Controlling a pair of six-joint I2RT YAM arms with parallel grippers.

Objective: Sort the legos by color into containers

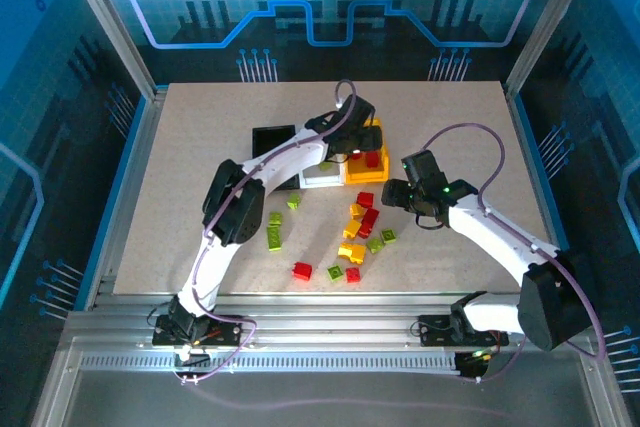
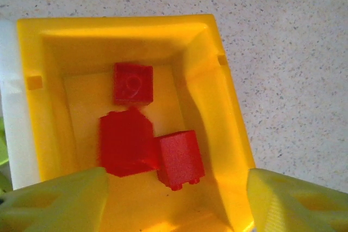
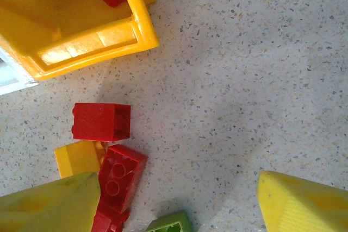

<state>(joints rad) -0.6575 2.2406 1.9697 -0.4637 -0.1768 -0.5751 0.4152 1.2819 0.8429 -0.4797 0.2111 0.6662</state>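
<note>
My left gripper (image 1: 358, 144) hangs open over the yellow-orange bin (image 1: 352, 169), nothing between its fingers. In the left wrist view the left gripper (image 2: 176, 202) looks down into the yellow-orange bin (image 2: 217, 112), where three red legos (image 2: 132, 83) lie. My right gripper (image 1: 393, 193) is open above the table, right of the loose pile of legos (image 1: 360, 229). Under the right gripper (image 3: 176, 205) is bare table; a red brick (image 3: 101, 121), a yellow brick (image 3: 77, 157), an upturned red brick (image 3: 120, 176) and a green brick (image 3: 169, 224) lie to its left.
The white bin (image 1: 320, 176) stands left of the yellow-orange one, and the black bin (image 1: 271, 137) further left. Green bricks (image 1: 275, 237) lie apart at the left of the pile; a red brick (image 1: 302, 270) lies near the front edge.
</note>
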